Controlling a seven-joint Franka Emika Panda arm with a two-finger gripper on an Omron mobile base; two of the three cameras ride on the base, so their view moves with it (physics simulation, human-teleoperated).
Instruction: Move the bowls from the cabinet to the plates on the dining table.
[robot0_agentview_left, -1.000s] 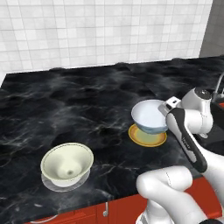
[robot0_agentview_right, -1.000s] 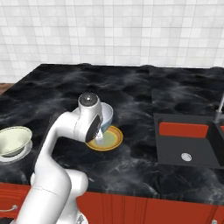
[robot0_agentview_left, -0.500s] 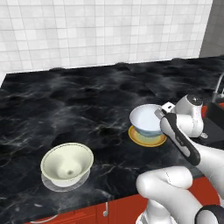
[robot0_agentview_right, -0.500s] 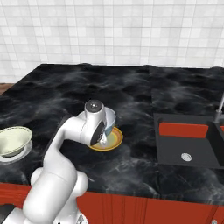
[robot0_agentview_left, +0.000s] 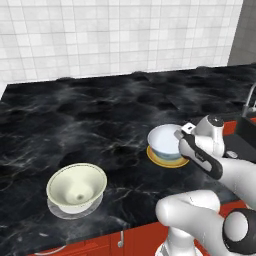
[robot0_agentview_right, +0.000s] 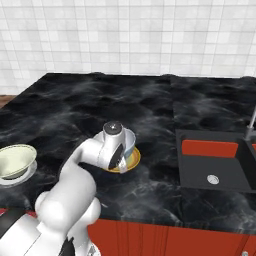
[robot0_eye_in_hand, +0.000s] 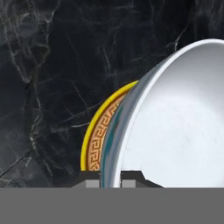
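The glossy white bowl (robot0_agentview_left: 164, 140) (robot0_agentview_right: 130, 142) (robot0_eye_in_hand: 179, 122) stands low over the orange-yellow plate (robot0_agentview_left: 159, 161) (robot0_agentview_right: 132, 163) (robot0_eye_in_hand: 97, 136) on the dining table (robot0_agentview_left: 100, 115). My gripper (robot0_agentview_left: 181, 136) (robot0_eye_in_hand: 110, 176) is shut on that bowl's near rim, one finger inside and one outside. I cannot tell whether the bowl's base touches the plate. Further left, the cream bowl (robot0_agentview_left: 77, 186) (robot0_agentview_right: 15, 160) rests on the pale grey plate (robot0_agentview_left: 59, 210) (robot0_agentview_right: 9, 179). The cabinet is partly in view.
A dark sink (robot0_agentview_right: 215, 160) with a red inner wall is set into the top to the right, with a faucet (robot0_agentview_right: 251, 125) (robot0_agentview_left: 250, 100) at its far side. A white tiled wall (robot0_agentview_left: 120, 35) backs the table. Red fronts (robot0_agentview_right: 150, 237) run below the near edge.
The arm has come down and brought the white bowl lower, onto the area of the orange-yellow plate. The grip on the rim has stayed shut. The cream bowl has not moved.
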